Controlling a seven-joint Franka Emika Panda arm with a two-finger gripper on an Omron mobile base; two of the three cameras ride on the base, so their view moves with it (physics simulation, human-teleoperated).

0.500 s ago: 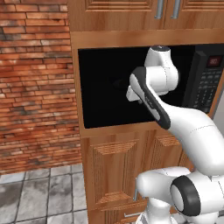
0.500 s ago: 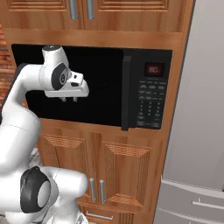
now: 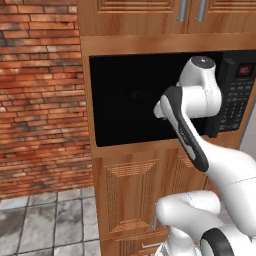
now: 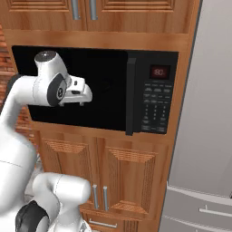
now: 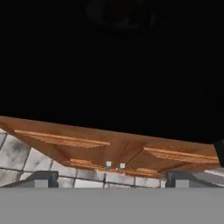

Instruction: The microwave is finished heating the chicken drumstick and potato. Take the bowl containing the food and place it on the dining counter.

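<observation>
The microwave [image 4: 90, 86] is built into wooden cabinetry, its dark glass door shut, with the black bar handle [image 4: 130, 96] beside the keypad [image 4: 156, 109] and red display [image 4: 159, 71]. The bowl, chicken drumstick and potato are hidden behind the dark door. The dining counter is out of view. My gripper [image 4: 84, 97] hovers close in front of the door's left half, well left of the handle. From the left base view the gripper [image 3: 159, 109] sits mid-door. In the hand view the gripper [image 5: 113, 178] is open, nothing between its fingertips [image 5: 43, 177], facing dark glass.
Wooden cabinet doors [image 4: 131, 181] lie below the microwave and more cabinets [image 3: 150, 10] above. A brick wall [image 3: 40, 100] stands to the left, a grey fridge [image 4: 204, 136] to the right, and grey tiled floor [image 3: 45, 225] below.
The arm's upper joint has swung a little and the hand has dipped slightly in front of the door. The microwave door stays shut.
</observation>
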